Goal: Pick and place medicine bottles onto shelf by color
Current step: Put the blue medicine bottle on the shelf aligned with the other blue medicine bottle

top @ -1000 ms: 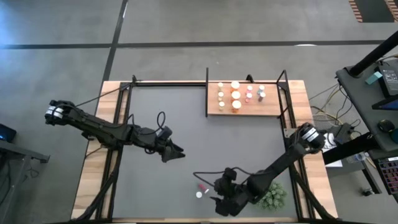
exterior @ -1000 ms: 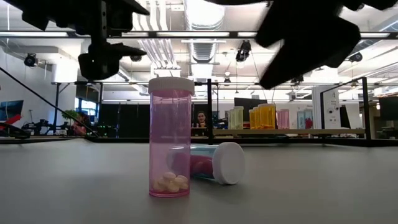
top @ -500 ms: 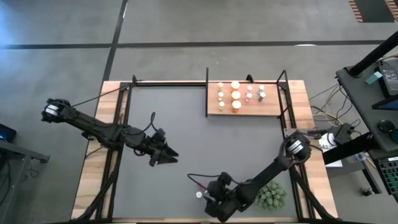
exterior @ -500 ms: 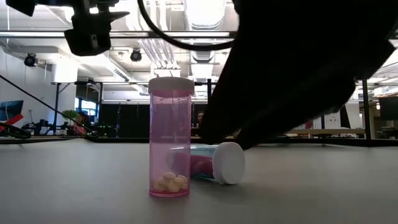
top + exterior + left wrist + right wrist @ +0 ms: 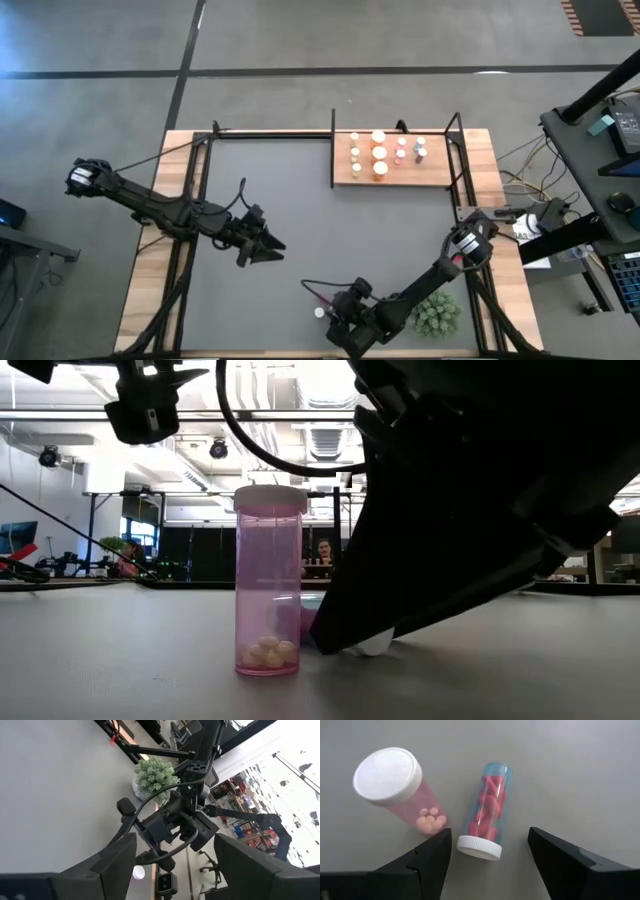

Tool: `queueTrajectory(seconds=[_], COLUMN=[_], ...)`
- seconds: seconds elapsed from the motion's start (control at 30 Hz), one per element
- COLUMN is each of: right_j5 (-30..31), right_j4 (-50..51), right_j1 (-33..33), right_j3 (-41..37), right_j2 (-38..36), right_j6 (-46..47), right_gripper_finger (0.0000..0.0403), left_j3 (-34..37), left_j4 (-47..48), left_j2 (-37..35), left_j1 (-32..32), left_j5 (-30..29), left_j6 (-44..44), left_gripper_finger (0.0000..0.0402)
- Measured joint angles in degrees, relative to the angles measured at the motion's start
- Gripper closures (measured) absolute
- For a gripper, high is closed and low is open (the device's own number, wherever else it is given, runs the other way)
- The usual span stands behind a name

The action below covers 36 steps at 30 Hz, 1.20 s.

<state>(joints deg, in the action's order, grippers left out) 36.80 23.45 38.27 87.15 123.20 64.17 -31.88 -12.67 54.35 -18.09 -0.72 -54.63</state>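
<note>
The shelf (image 5: 392, 172), far right, carries about 9 sorted medicine bottles (image 5: 379, 153). 2 remain at the near edge: the upright pink bottle (image 5: 396, 785) and the lying bottle (image 5: 487, 813). The right gripper (image 5: 487, 851) straddles the lying bottle, fingers apart, gripping nothing. The left gripper (image 5: 272, 245) waits mid-left, open.

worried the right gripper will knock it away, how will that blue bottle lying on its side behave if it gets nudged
The blue bottle lies on its side on the smooth grey mat, so a sideways nudge would probably roll it. It looks like a light plastic cylinder of red pills, likely stiff but easily shoved. The right gripper straddles its cap end with fingers apart, so uneven contact might spin it toward the upright pink bottle.
</note>
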Motion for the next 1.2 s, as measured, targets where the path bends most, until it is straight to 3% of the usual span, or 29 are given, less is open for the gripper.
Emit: queueTrajectory(seconds=[0.73, 0.97, 1.2], right_j5=[-1.1, -1.3, -1.8], right_j4=[6.6, 12.6, 28.5], right_j1=[-0.2, -0.2, -0.2], right_j3=[-0.2, -0.3, -0.3], right_j2=[-1.6, -4.7, -15.3], right_j6=[-3.2, -3.3, -8.0], right_gripper_finger=[0.0293, 0.0293, 0.0292], left_j3=[0.0, 0.0, 0.0], left_j4=[0.2, 0.4, 0.4], left_j2=[0.0, 0.0, 0.0], left_j1=[0.0, 0.0, 0.0], left_j5=[-2.8, -2.8, -3.0], left_j6=[0.0, -0.1, -0.1], left_gripper_finger=[0.0151, 0.0151, 0.0151])
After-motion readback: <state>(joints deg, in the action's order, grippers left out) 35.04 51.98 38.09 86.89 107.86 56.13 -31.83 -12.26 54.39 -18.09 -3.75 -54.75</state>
